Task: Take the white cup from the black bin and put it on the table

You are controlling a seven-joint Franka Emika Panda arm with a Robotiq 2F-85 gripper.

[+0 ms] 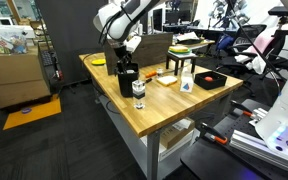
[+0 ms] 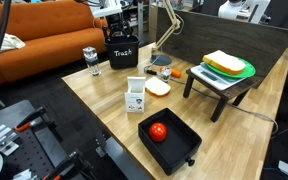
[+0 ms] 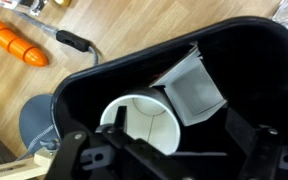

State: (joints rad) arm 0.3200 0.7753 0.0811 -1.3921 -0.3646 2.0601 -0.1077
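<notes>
Gripper jaws apart | over white cup | inside black bin | label probably reads "Trash"

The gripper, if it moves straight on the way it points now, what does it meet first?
Likely the white cup, standing inside the black bin below the open gripper; depth is unclear.
</notes>
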